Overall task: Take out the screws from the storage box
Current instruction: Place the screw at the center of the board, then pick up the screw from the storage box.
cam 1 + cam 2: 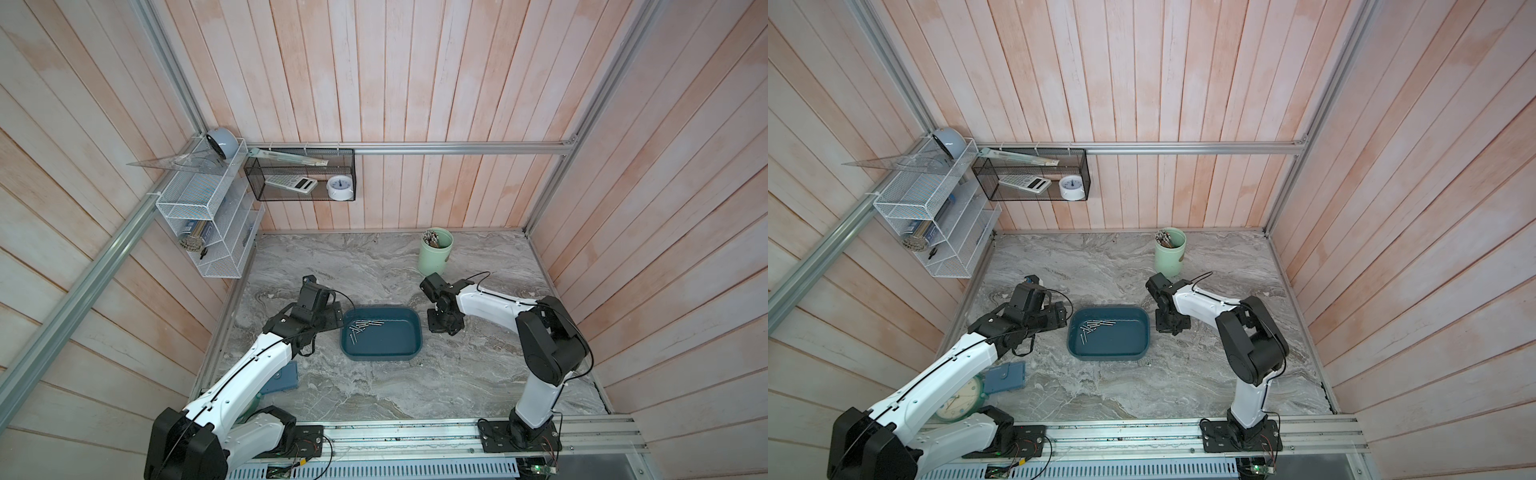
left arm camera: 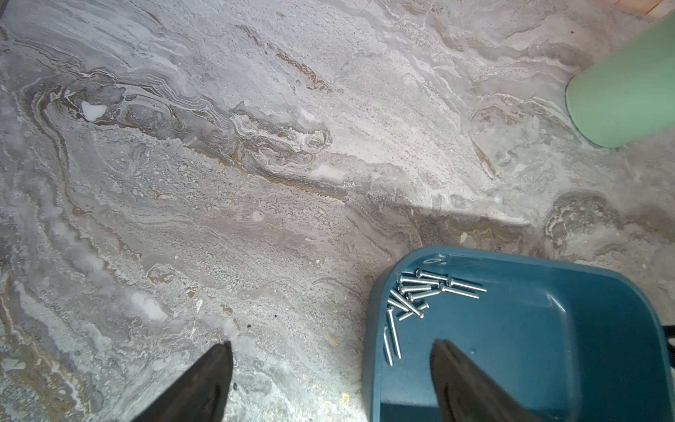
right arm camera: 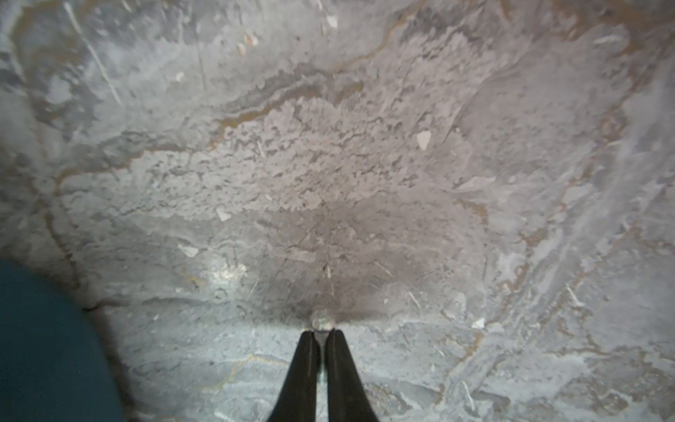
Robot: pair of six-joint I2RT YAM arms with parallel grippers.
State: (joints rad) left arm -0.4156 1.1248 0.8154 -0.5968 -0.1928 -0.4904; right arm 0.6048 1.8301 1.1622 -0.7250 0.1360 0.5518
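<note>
The storage box (image 1: 386,343) (image 1: 1117,340) is a shallow teal tray in the middle of the marble table. Several small silver screws (image 1: 363,326) (image 1: 1093,326) (image 2: 416,296) lie clustered in its far-left corner. My left gripper (image 1: 334,318) (image 2: 330,347) stands open astride the box's left wall, one finger (image 2: 215,372) over the table and the other over the box floor. My right gripper (image 1: 444,328) (image 3: 321,330) points down at the table just right of the box (image 3: 44,347). It is shut on one screw (image 3: 321,321), whose head sticks out past the fingertips, close to the marble.
A pale green cup (image 1: 435,251) (image 2: 628,84) with a bundle of sticks stands behind the right arm. A blue case (image 1: 289,376) and a clock (image 1: 959,401) lie under the left arm. A black mesh basket (image 1: 299,174) and white wire shelves (image 1: 199,208) hang on the walls.
</note>
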